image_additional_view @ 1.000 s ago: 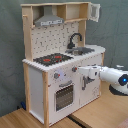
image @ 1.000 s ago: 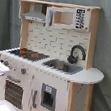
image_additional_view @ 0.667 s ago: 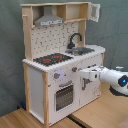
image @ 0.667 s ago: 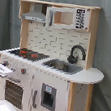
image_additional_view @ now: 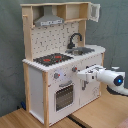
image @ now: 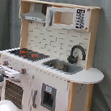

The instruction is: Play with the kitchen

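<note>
Grey curtain backdrop; gripper [image_additional_view: 84, 76], opening indiscernible, levelled at the kitchen [image_additional_view: 60, 65] front, knobs [image_additional_view: 56, 76] towards the second exterior view's left

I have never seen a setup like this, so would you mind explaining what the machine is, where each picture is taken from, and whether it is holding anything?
The white machine is a single robot arm; its gripper is the part that does the handling. Both pictures come from cameras off the arm, looking at one scene from different sides. In the first exterior view the arm enters from the first exterior view's left; in the second exterior view, from the second exterior view's right.

The big white and wood object is a toy kitchen. It has a black-and-red stovetop, a sink with a black faucet, a grey hood and an oven door.

The gripper sits right at the kitchen's front panel, near the knobs. No loose object shows in it; whether it touches a knob I cannot tell.
</note>
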Robot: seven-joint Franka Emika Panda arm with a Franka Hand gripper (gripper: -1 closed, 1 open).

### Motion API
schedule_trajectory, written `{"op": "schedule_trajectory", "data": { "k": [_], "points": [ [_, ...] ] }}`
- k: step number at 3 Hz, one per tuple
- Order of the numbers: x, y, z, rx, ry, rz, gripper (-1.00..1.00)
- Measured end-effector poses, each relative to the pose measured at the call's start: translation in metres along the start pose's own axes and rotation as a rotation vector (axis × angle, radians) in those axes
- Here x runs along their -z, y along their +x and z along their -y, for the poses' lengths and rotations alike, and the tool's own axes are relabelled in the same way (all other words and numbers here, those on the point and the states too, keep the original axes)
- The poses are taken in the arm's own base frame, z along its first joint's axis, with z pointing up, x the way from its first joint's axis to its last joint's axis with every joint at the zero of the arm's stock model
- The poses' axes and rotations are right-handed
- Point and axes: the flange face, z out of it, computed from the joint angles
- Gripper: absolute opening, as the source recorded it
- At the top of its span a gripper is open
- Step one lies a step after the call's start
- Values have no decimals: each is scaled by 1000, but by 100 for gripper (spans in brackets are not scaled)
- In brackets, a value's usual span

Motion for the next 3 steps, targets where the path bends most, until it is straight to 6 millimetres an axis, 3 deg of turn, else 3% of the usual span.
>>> {"op": "schedule_trajectory", "data": {
  "k": [1, 2, 3],
  "points": [
    [-20, -7, 5, -3, -17, -3, 100],
    [-39, -6, 18, 12, -17, -12, 100],
    [-54, 0, 19, 9, -40, -33, 100]
  ]
}}
